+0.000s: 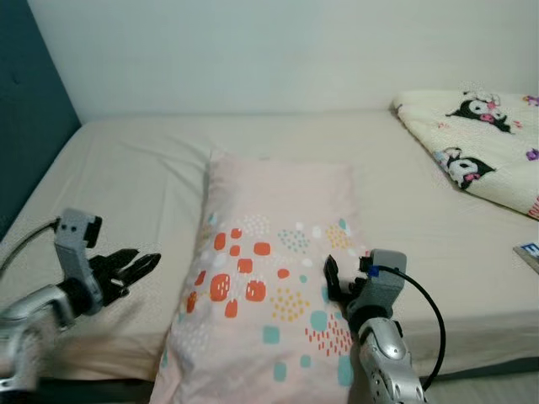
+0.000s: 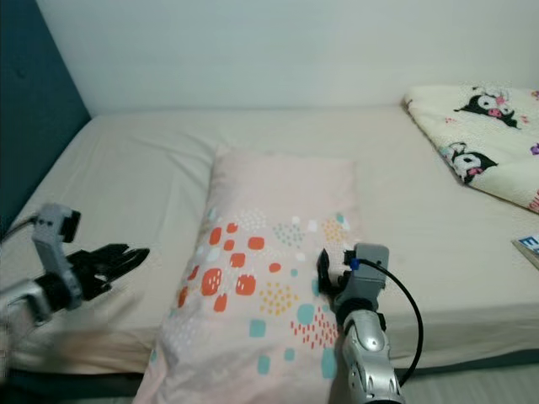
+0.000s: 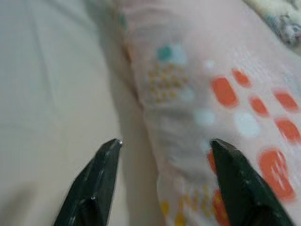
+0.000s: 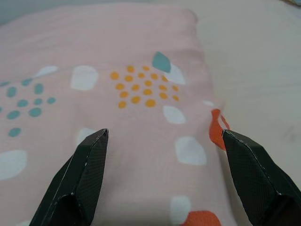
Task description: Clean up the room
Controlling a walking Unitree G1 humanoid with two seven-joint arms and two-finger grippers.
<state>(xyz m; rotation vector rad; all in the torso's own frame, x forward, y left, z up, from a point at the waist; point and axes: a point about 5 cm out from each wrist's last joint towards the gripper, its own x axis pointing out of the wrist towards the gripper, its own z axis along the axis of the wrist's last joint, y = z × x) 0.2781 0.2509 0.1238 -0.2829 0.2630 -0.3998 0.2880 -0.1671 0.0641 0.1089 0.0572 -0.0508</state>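
Pillow in pale pink cotton, printed with orange, teal and white spots (image 1: 274, 278), lies down the middle of our beige-sheeted bed (image 1: 135, 168), long axis running from 12 o'clock at the wall to 6 o'clock, where its near end droops over the bed's front edge. It points straight away from us, slightly fanned wider at the near end.

Our right gripper (image 4: 164, 155) hovers over the pillow's near right part at about 5 o'clock, jaws spread wide, the fabric directly between and beyond them. Our left gripper (image 3: 164, 160) sits off the pillow's left long edge at about 8 o'clock, jaws also apart, pointing toward 3 o'clock at that edge.

We judge the right arm nearer, already above the cloth; the left must close in sideways. A folded cream blanket with black cartoon figures (image 1: 476, 139) rests at 2 o'clock, well apart.
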